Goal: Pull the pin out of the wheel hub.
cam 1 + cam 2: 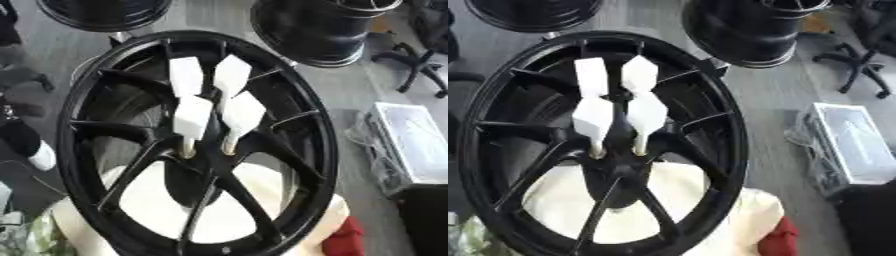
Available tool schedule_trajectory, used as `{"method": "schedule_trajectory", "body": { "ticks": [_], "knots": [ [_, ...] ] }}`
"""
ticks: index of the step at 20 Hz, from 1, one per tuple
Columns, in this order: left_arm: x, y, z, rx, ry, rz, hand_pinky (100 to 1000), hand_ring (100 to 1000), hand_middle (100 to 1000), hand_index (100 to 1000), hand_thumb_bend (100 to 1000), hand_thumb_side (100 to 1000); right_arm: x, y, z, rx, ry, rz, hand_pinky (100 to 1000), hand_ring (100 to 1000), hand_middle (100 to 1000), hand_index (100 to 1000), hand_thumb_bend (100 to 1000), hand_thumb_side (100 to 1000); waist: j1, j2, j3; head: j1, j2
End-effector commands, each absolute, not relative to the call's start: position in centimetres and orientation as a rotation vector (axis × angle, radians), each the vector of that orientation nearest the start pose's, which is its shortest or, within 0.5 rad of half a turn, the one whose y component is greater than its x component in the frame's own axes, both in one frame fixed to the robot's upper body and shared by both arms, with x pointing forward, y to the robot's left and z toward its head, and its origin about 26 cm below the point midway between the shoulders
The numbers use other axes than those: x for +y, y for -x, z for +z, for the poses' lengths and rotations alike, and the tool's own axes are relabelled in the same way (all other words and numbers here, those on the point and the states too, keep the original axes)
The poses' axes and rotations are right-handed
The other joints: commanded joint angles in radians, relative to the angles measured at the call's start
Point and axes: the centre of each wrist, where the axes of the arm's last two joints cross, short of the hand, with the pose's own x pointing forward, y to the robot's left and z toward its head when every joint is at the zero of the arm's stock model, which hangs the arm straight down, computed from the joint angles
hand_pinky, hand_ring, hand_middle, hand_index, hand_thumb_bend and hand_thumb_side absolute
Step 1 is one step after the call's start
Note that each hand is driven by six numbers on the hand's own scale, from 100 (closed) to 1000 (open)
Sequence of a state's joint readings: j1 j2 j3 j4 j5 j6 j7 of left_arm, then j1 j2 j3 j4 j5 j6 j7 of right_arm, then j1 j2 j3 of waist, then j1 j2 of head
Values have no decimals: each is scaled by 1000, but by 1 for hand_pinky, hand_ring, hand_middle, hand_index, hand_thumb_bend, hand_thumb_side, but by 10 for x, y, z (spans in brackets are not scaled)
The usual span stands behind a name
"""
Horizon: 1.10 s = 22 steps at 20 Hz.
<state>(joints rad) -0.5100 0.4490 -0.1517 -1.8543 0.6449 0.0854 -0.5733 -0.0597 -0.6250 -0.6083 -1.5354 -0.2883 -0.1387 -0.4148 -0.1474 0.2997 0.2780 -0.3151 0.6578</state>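
Four white-handled pins [192,118] stand upright in the center hub of the black spoked wheel [87,125] filling mid-frame, over cream cloth [157,200]. Neither robot hand is visible.

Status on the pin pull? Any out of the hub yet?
Done: nothing visible. Four white-handled pins stand in the wheel hub, the two near ones showing shafts seated in it. In hand: nothing; neither robot hand shows in either eye view. Left: reach in, grasp a pin and pull it out of the black wheel.
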Motion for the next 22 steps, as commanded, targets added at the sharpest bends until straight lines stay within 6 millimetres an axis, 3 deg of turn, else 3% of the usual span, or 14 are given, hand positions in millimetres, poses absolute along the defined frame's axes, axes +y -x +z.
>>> {"method": "schedule_trajectory", "body": {
  "ticks": [1, 4, 9, 12, 19, 22],
  "knots": [
    [234, -333, 237, -1969, 868, -968, 816, 1000, 977, 832, 120, 729, -529, -237, 185, -2004, 1031, -431, 769, 688, 749, 812, 100, 510, -7, -20, 6, -15, 0],
    [234, -332, 237, -1963, 866, -983, 817, 1000, 978, 832, 119, 730, -518, -243, 203, -2054, 1034, -196, 776, 693, 749, 813, 100, 480, -12, -22, 6, -21, 3],
    [235, -333, 236, -1957, 860, -990, 817, 1000, 979, 830, 115, 728, -516, -265, 220, -2036, 1046, 147, 802, 722, 762, 824, 100, 185, -18, -27, 5, -31, 7],
    [235, -333, 236, -1951, 859, -1000, 817, 1000, 980, 829, 114, 729, -517, -278, 235, -2024, 1062, 343, 815, 736, 765, 826, 100, 102, -22, -29, 6, -37, 9],
    [233, -333, 235, -1942, 862, -1015, 817, 1000, 981, 826, 111, 731, -521, -293, 280, -1936, 1131, 787, 847, 768, 769, 830, 100, 118, -28, -31, 15, -52, 13],
    [231, -333, 236, -1938, 867, -1030, 817, 1000, 982, 825, 110, 733, -516, -294, 303, -1873, 1157, 1013, 862, 784, 766, 826, 100, 204, -29, -29, 22, -64, 13]
  ]
}}
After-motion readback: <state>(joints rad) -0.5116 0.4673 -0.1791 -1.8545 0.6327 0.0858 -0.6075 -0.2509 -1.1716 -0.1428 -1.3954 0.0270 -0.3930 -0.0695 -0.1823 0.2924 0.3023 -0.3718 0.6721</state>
